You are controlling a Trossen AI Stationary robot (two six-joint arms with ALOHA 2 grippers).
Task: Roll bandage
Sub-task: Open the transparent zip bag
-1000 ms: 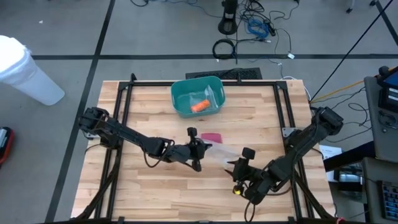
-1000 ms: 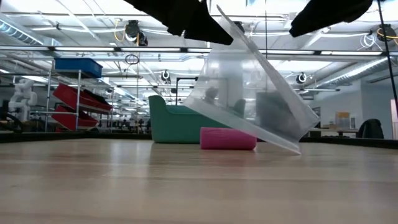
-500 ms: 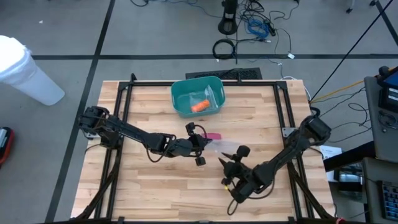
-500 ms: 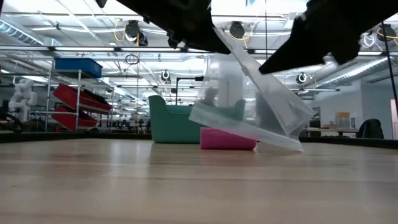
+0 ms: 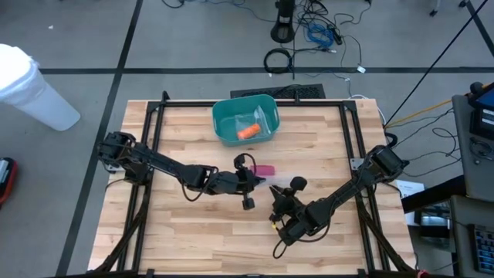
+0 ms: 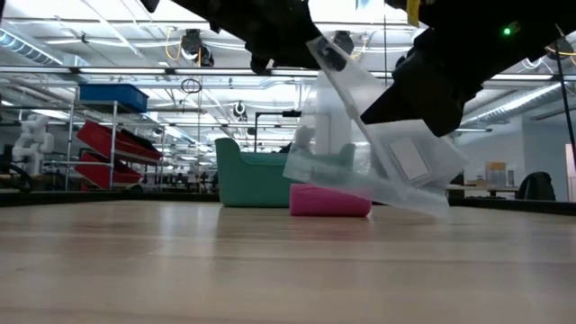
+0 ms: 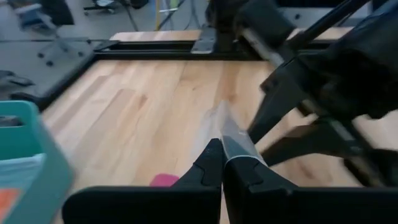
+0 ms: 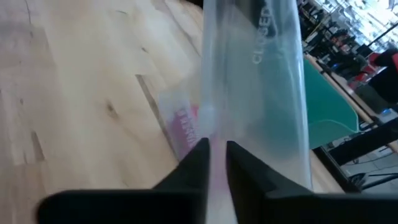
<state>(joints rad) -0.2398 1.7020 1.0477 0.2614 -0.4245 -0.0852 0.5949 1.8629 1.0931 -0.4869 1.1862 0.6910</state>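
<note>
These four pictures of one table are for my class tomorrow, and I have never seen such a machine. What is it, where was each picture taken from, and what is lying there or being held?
It is a robot with two dark jointed arms, each ending in a two-fingered hand. One picture looks straight down on the wooden table, one looks level across its top, and two come from cameras on the wrists.

On the table lie a pink bandage roll and a teal bin with something orange inside.

Both arms meet mid-table at a clear plastic bag. The left hand is shut on one edge of it. The right hand has its fingers close around the bag's other end, with a narrow gap showing between them. The bag hangs tilted, its low end beside the roll.
</note>
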